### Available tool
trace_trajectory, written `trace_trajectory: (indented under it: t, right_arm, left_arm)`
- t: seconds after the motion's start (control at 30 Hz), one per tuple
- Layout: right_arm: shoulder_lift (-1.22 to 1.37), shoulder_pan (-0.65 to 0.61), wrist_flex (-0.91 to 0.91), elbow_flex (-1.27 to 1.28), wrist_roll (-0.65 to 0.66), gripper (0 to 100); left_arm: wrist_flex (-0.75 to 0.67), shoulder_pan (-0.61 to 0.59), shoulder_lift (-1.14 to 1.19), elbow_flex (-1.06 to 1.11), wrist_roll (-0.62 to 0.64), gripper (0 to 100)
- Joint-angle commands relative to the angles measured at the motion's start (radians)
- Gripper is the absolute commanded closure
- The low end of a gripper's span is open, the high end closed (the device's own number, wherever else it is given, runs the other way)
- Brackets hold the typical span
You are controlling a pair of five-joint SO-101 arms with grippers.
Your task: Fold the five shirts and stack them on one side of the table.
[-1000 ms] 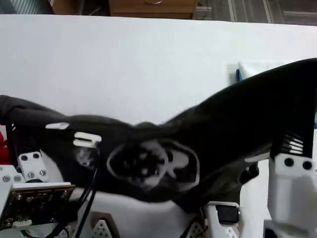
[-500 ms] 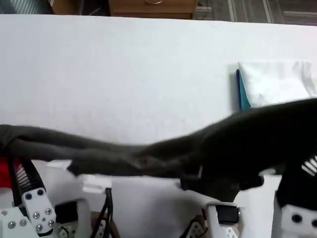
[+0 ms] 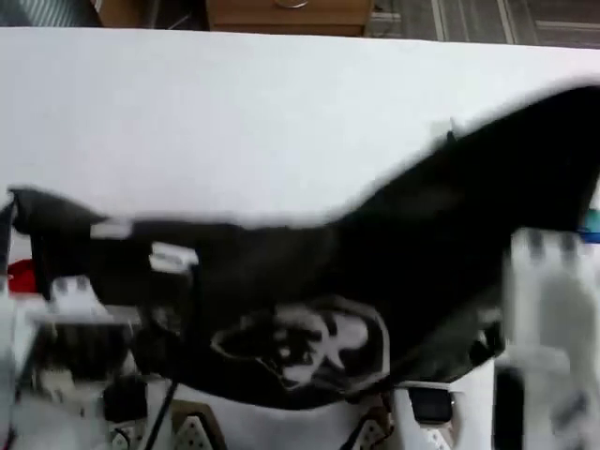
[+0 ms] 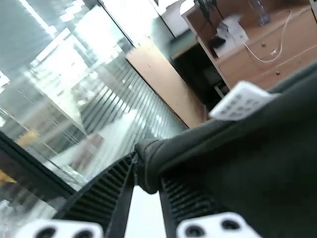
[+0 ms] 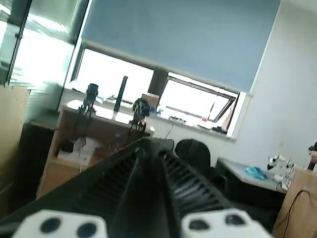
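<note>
A black shirt with a white print hangs stretched in the air between both arms, above the near half of the white table. In the left wrist view my left gripper is shut on a rolled edge of the shirt, beside a white tag. My right gripper is shut on the shirt's other end, and black cloth runs between its fingers. The right end is held higher than the left. A folded stack peeks out at the right edge, mostly hidden by the shirt.
The left arm's white body and the right arm's white body stand at the near edge. A red part shows at the left. Wooden furniture stands beyond the table's far edge.
The shirt dropped into a low, thin band half a second ago and is now lifted and spread again, print facing up. It now covers the folded stack at the right.
</note>
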Motion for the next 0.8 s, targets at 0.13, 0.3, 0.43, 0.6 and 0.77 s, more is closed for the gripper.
trace_trajectory:
  t: [0.13, 0.3, 0.43, 0.6, 0.77]
  right_arm:
    - [0.203, -0.065, -0.048, 0.086, -0.029, 97.8]
    - [0.355, -0.124, -0.084, 0.158, -0.029, 97.8]
    - [0.476, -0.124, -0.147, 0.167, -0.029, 97.8]
    - [0.599, -0.12, -0.245, 0.164, -0.023, 97.8]
    - [0.69, -0.111, -0.367, 0.164, -0.021, 97.8]
  left_arm:
    - [-0.124, 0.04, 0.203, 0.015, 0.043, 98]
    - [-0.183, 0.058, 0.33, 0.016, 0.044, 98]
    - [-0.253, 0.112, 0.474, 0.016, 0.043, 98]
    - [-0.344, 0.153, 0.66, 0.007, 0.038, 98]
    - [-0.436, 0.149, 0.809, 0.005, 0.035, 98]
